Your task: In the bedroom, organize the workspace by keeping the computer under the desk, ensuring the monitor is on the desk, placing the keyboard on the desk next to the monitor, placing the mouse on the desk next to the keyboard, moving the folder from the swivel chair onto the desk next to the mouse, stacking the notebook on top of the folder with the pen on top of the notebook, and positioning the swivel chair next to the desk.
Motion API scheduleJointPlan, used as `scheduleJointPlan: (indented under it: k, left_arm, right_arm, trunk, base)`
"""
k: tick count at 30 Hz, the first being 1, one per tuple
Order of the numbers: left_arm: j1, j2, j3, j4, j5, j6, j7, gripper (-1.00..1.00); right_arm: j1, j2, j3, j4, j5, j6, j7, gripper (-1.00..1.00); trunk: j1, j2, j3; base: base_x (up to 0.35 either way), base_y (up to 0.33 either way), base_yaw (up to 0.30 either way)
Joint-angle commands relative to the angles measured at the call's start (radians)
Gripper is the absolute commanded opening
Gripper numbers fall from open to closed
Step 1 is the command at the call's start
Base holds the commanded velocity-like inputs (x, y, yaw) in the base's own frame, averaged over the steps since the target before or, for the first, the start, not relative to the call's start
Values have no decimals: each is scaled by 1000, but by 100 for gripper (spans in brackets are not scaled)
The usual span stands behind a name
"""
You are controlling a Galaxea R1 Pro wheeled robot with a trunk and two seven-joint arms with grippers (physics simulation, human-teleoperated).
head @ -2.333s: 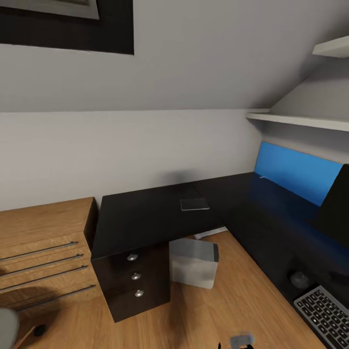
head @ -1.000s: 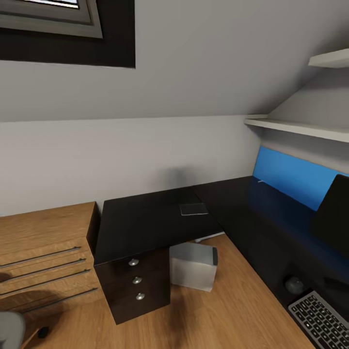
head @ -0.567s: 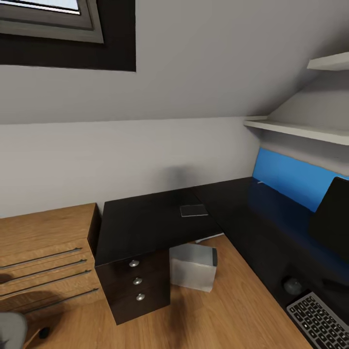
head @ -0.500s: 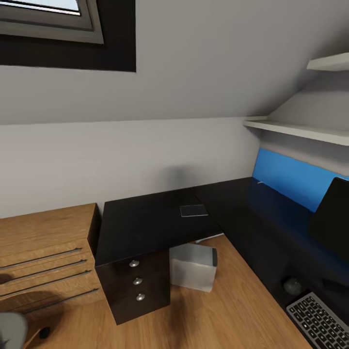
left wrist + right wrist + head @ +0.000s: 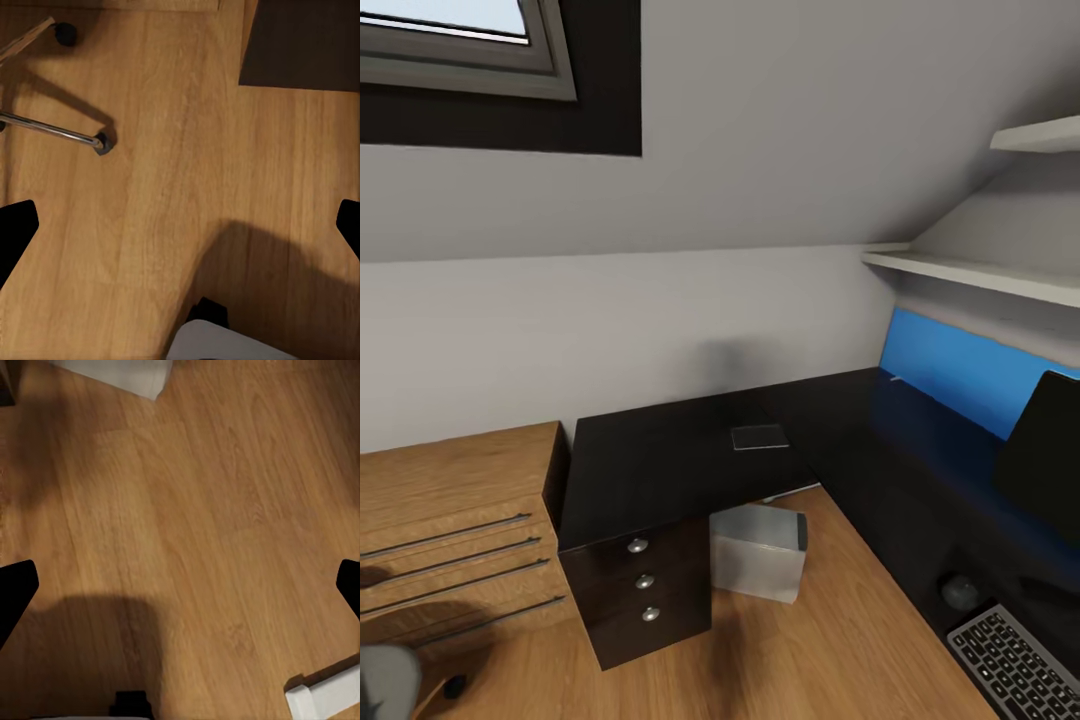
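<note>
- Head view: we see the black L-shaped counter (image 5: pixel 660 455) in the room corner, its drawers (image 5: pixel 645 580) with round knobs at the near left end.
- Computer (image 5: pixel 758 551) stands on the wood floor (image 5: pixel 790 650), tucked partly under the counter, just beside the drawers.
- Monitor (image 5: pixel 1045 455) stands on the counter's right wing, cut by the frame edge; blue panel (image 5: pixel 960 370) behind it.
- Keyboard (image 5: pixel 1015 668) lies on the counter at the lower right corner, mouse (image 5: pixel 960 590) just beside it on the far side.
- A small flat dark item (image 5: pixel 760 437) lies on the counter near the inner corner; we cannot tell what it is.
- Wooden dresser (image 5: pixel 450 530) stands just off the counter's left end.
- Chair (image 5: pixel 385 680): a grey sliver at the lower left, one caster next to it.
- Left tool (image 5: pixel 180 232): fingers (image 5: pixel 15 229) at the frame edges, spread wide, nothing between, over bare floor near the chair's chrome legs.
- Right tool (image 5: pixel 180 589): also spread wide, holding nothing, over floor; a pale box corner shows at the picture's edge.
</note>
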Motion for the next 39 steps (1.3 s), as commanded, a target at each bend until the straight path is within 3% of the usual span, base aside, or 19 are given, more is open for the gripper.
scheduleJointPlan:
  k: [1, 5, 6, 7, 10, 12, 18, 19, 23, 25, 34, 39]
  left_arm:
    - [-1, -1, 3, -2, -6, 5, 0, 100]
    - [-1, 0, 1, 12, -6, 6, 0, 100]
    - [0, 0, 1, 19, -5, 6, 0, 100]
    - [0, 1, 1, 58, -5, 5, -1, 100]
    - [0, 1, 1, 88, -5, 5, -4, 100]
    - [0, 0, 1, 122, -4, 3, -5, 100]
    - [-1, 0, -6, 137, -6, -17, -8, 100]
    - [-1, -1, -11, 140, -9, -87, -8, 100]
    - [-1, -2, -13, 154, -10, -194, -8, 100]
    - [-1, -2, -13, 163, -10, -215, -8, 100]
    - [-1, -4, -17, 174, -12, -237, -7, 100]
    - [-1, -3, -18, 187, -10, -266, -5, 100]
  right_arm:
    - [-1, 1, 7, -1, -7, -4, -2, 100]
    - [-13, -21, -20, -142, -11, -16, -5, 100]
    - [-13, -24, -29, -151, -13, -17, -5, 100]
    - [-15, -32, -75, -169, -14, -24, -5, 100]
    - [-16, -44, -101, -166, -16, -36, -5, 100]
    - [-16, -65, -123, -151, -16, -83, -4, 100]
    - [-16, -65, -127, -141, -13, -136, -2, 100]
    - [-16, -63, -127, -140, -12, -143, -2, 100]
    - [-16, -62, -128, -140, -12, -146, -2, 100]
    - [-16, -61, -128, -140, -12, -146, -3, 100]
    - [-16, -58, -127, -140, -12, -169, -3, 100]
    - [-16, -43, -127, -140, -13, -174, -7, 100]
  trunk:
    - [-4, 6, 2]
    - [-19, 34, 14]
    - [-23, 41, 17]
    - [-27, 48, 21]
    - [-38, 69, 30]
    - [-46, 83, 36]
    - [-69, 125, 55]
    - [-69, 125, 55]
    - [-69, 125, 55]
    - [-69, 125, 55]
    - [-69, 125, 55]
    - [-69, 125, 55]
  base:
    - [0, 0, 0]
    - [0, 0, 0]
    - [0, 0, 0]
    - [0, 0, 0]
    - [0, 0, 0]
    - [0, 0, 0]
    - [0, 0, 0]
    - [0, 0, 62]
    - [0, 0, 173]
    - [0, 0, 246]
    - [0, 0, 274]
    - [0, 0, 278]
